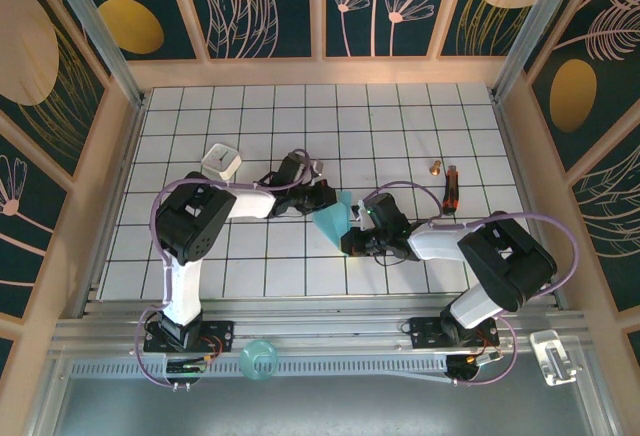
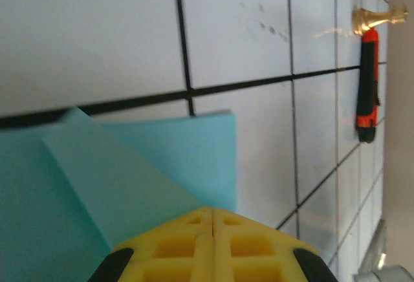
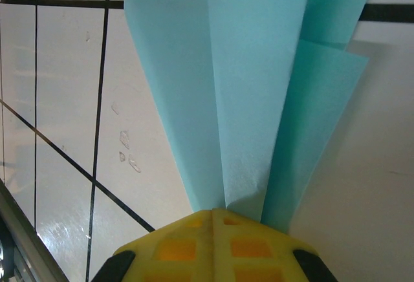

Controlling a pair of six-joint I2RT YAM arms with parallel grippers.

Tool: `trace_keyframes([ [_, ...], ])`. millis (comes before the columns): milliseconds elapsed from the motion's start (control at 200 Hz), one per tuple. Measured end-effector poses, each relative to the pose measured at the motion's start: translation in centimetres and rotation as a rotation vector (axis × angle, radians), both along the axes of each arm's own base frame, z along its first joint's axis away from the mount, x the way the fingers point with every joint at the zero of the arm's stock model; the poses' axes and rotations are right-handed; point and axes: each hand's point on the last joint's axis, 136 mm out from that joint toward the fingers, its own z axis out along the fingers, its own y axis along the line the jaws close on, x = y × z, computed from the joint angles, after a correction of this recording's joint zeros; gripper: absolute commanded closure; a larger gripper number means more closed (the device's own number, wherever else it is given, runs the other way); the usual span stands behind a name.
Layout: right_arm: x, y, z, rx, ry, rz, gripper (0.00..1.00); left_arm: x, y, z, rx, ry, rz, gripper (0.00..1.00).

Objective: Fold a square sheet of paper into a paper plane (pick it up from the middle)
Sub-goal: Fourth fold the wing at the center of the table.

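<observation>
Pinched tight in right gripper [image 3: 212,212]: folded light-blue paper sheet [image 3: 259,88], fanning ahead of fingertips. Seemingly nipped too, at opposite edge, by closed left gripper [image 2: 212,211]. Thin, floppy, tear-prone; grip at stiffer folded layers.

We see a white tabletop [image 1: 400,116] ruled in a black grid across the middle, boxed by dark teal walls [image 1: 270,26] with gold discs, pale flower outlines and light wooden framing [image 1: 320,71].
</observation>
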Motion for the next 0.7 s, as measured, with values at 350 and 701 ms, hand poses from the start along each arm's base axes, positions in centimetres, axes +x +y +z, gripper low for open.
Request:
trace_keyframes([
  [350,0.6,0.9,2.8,0.068,0.011,0.013,1.0,0.2,0.6,-1.2,0.037,-0.015,-0.019,1.0],
  [701,3.8,2.5,1.3,0.047,0.026,0.005,1.0,0.1,0.6,-1.3,0.043,-0.036,-0.042,1.0],
])
